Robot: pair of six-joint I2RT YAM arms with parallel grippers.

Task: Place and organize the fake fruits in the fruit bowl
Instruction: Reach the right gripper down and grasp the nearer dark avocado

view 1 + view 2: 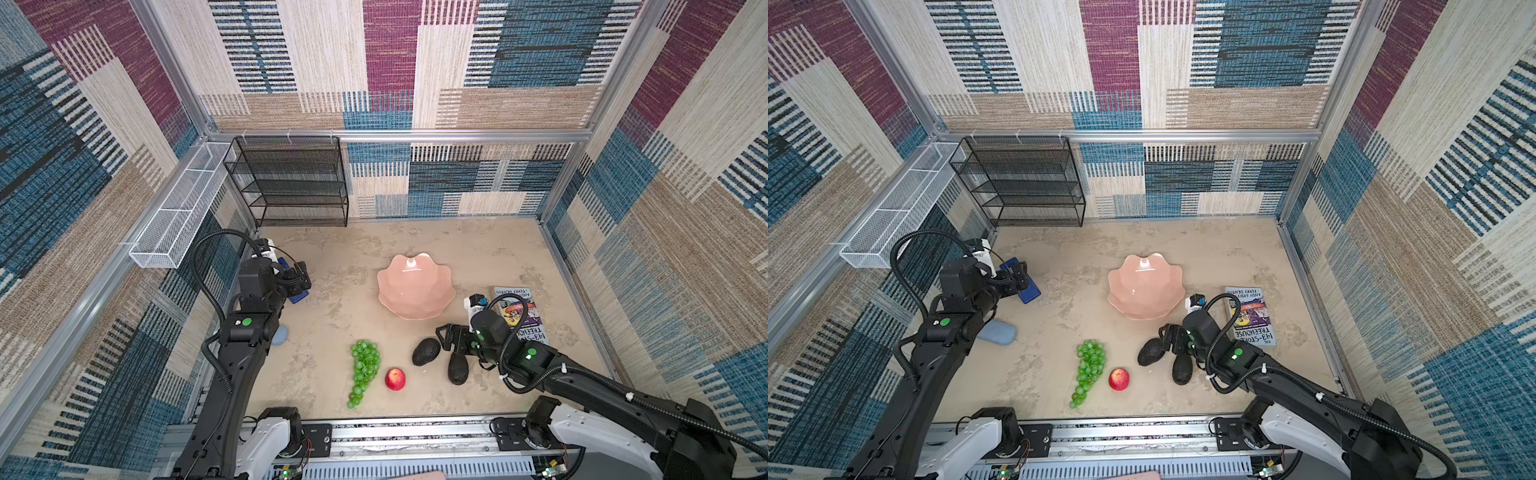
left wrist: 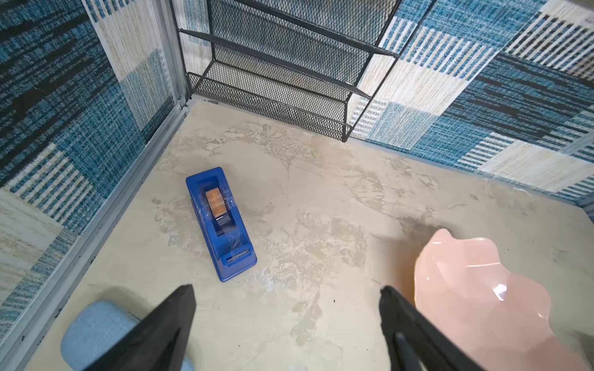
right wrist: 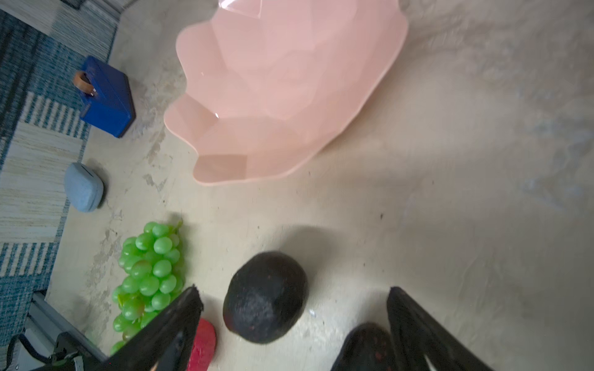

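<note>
Across both top views, the fruit bowl (image 1: 411,291) is sitting at mid-table, and all the fruit is lying outside it on the table (image 1: 478,257), on the near side: the grapes (image 1: 365,370), the apple (image 1: 395,378) just beside them, then the left avocado (image 1: 426,351) and the right avocado (image 1: 458,368). The right gripper (image 1: 444,341) is hovering just beside both avocados (a book (image 1: 513,309) is lying just past that arm), while the left gripper (image 1: 302,278) is hanging near a blue tape dispenser (image 1: 297,296), well apart from the fruit.

Through the left wrist camera, the left gripper (image 2: 287,290) is standing spread wide and holding nothing, the tape dispenser (image 2: 221,225) ahead of it.

Through the right wrist camera, the right gripper (image 3: 294,291) is likewise spread and gripping nothing, with the left avocado (image 3: 265,297) showing between its fingers, touched by neither.
</note>
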